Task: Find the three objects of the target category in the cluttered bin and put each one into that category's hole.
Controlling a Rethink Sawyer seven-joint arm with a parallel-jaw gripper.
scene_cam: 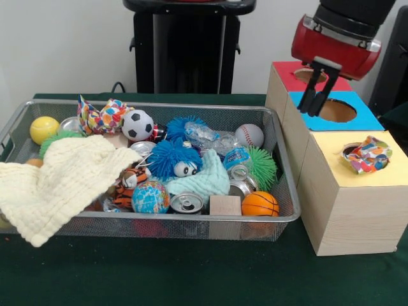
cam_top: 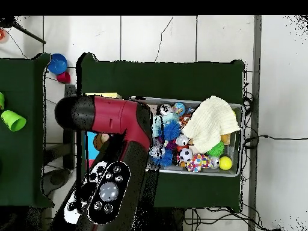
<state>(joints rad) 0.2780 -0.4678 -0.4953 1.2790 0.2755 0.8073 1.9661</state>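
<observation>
The wire mesh bin (scene_cam: 153, 104) is full of toys. Two confetti cloths (scene_cam: 102, 116) lie together at its far left corner, next to a soccer ball; the overhead view shows them (cam_top: 200, 162) by the bin's lower rim. A third confetti cloth (scene_cam: 368, 155) sits bunched in the mouth of the yellow-surround hole of the big wooden box (scene_cam: 357, 217). My gripper (scene_cam: 318, 94) hangs over the blue-surround hole (scene_cam: 336, 110), behind the yellow one. It is empty, with its fingers slightly apart. In the overhead view the arm hides the gripper and part of the boxes.
A big pale-yellow waffle cloth (scene_cam: 60, 185) drapes over the bin's near left rim. A mint-green cloth (scene_cam: 204, 180), blue spiky toys, cans, balls and a wooden block (scene_cam: 225, 205) fill the bin. The red-surround hole (scene_cam: 306, 74) is farthest back. Coloured cups (cam_top: 12, 120) stand on another table.
</observation>
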